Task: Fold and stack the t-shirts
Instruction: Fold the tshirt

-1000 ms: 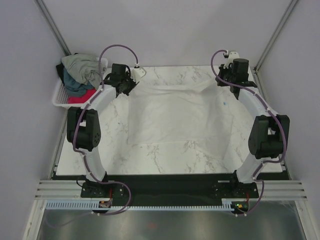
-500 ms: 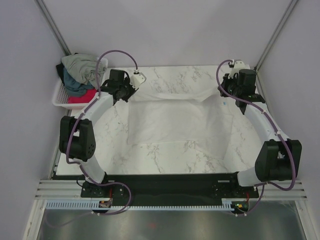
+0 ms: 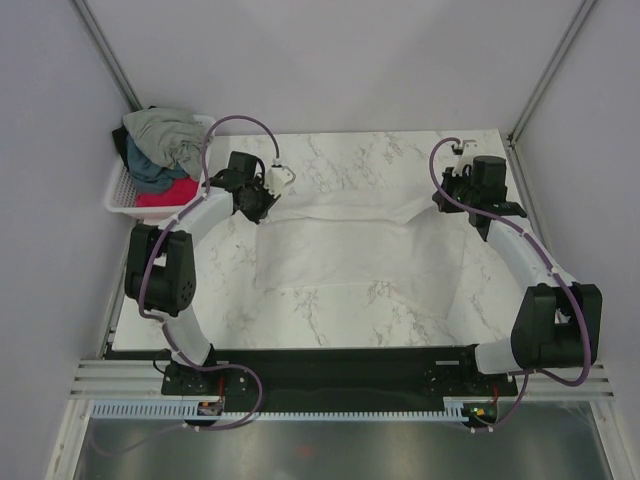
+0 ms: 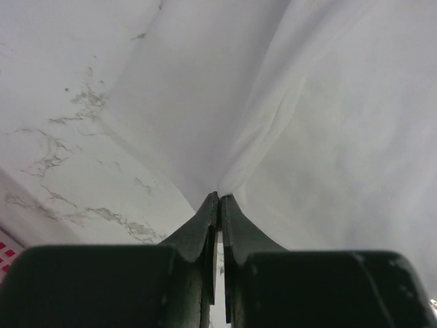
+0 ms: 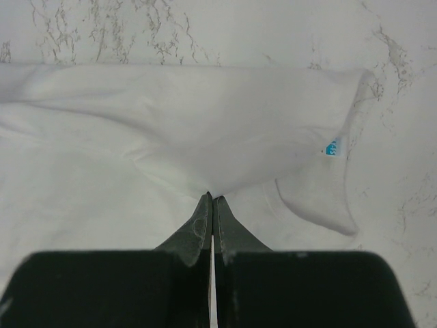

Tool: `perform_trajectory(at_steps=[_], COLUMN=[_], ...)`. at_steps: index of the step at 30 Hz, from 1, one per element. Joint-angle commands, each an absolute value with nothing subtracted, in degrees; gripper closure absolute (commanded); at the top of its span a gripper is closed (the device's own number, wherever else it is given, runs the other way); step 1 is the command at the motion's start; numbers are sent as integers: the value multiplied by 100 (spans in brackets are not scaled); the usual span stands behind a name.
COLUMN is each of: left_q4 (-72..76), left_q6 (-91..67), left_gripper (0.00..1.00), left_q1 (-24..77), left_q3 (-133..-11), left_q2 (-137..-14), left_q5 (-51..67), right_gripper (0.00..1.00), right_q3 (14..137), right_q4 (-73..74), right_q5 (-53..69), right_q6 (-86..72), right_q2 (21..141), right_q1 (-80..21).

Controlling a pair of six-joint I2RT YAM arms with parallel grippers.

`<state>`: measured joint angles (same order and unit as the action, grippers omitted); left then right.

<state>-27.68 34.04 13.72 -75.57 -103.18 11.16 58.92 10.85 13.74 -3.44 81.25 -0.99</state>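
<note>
I'm partway through the first fold of the white t-shirt (image 3: 340, 245), which lies spread on the desk (image 3: 340, 325) with its near hem flat. The left claw (image 3: 262, 205) sits at the shirt's far left corner. Its wrist view shows the jaws almost together, with cloth drawn to a point at the tips, so I read it as pinching the shirt. The right claw (image 3: 447, 200) is at the shirt's far right corner, shut on a ridge of the same fabric just beside the collar and its small blue neck label (image 5: 331, 147). Between the two claws the shirt's far edge is doubled over into a band.

The other shirts, grey-green (image 3: 165, 128), dark teal (image 3: 148, 170) and red-pink (image 3: 165, 193), are heaped in the basket (image 3: 116, 192), off the white shirt's far left corner.

Next, as I judge it, both claws should carry that far edge towards the near hem at the same pace and height. That keeps the fold line straight before the edge is laid down and released. The left pinch looks thin, so it could slip.
</note>
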Motion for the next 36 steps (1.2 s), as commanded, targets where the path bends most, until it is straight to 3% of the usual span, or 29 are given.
perform_trajectory(at_steps=[1, 19, 33, 34, 35, 36], left_q4=[-2918, -2918, -2918, -3083, -3059, -3050], left_q6=[3164, 3164, 3164, 3034, 2571, 2671], left_gripper=[90, 90, 90, 63, 1, 0], left_q1=[1389, 1767, 1740, 1740, 1732, 1723], left_q3=[-7313, -7743, -7323, -7252, -7199, -7120], left_q2=[-9810, -9756, -9949, -9888, -9862, -9844], left_q5=[1301, 1301, 1301, 1275, 1553, 1512], right_gripper=[100, 100, 100, 100, 100, 100], right_q3=[5836, 5880, 5897, 5906, 5898, 5897], right_q4=[853, 694, 844, 852, 870, 870], right_q5=[1485, 1512, 1573, 1591, 1591, 1600], right_q6=[-422, -448, -378, -378, -378, -378], right_q2=[8007, 8235, 8385, 8393, 8394, 8420], right_q1=[-88, -88, -88, -88, -88, -88])
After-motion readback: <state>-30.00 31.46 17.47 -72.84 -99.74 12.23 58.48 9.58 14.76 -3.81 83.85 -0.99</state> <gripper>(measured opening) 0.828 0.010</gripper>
